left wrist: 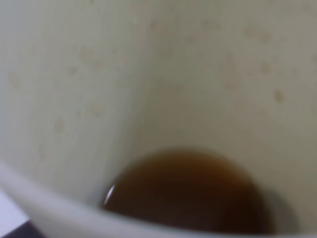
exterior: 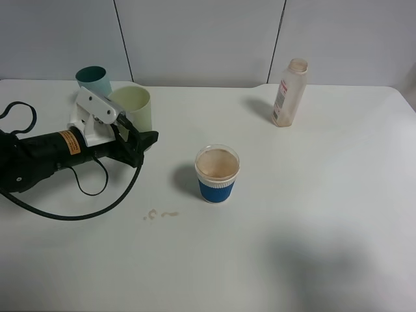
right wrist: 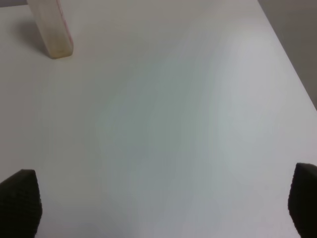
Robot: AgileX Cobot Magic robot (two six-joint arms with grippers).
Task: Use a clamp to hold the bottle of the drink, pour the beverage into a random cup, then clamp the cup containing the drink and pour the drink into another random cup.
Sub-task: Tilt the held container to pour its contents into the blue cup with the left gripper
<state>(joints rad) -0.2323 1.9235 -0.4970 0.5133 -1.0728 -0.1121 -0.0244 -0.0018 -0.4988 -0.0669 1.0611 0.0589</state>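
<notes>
The left gripper (exterior: 145, 140) is seen closed against the lower wall of the pale yellow-green tumbler (exterior: 134, 107), which is held upright near the far left of the table (exterior: 325, 195). In the left wrist view the tumbler's inside (left wrist: 163, 74) fills the frame, and a shallow pool of the dark brown drink (left wrist: 185, 191) is shown at its bottom; the wall above it is speckled with faint stains. A teal tumbler (exterior: 92, 78) is placed just behind the held one, partly hidden by the arm. The blue-sleeved paper cup (exterior: 216, 173) is set near the middle of the table, well apart from both tumblers, and its inside is stained brown. A few brown drops (exterior: 160, 214) are spotted on the table in front of the arm. The bottle (exterior: 289, 92) is stood upright at the far right, capless. The right gripper (right wrist: 163, 203) is spread wide with nothing between its fingertips (right wrist: 20, 201), and the base of the bottle (right wrist: 52, 29) is seen well beyond it.
</notes>
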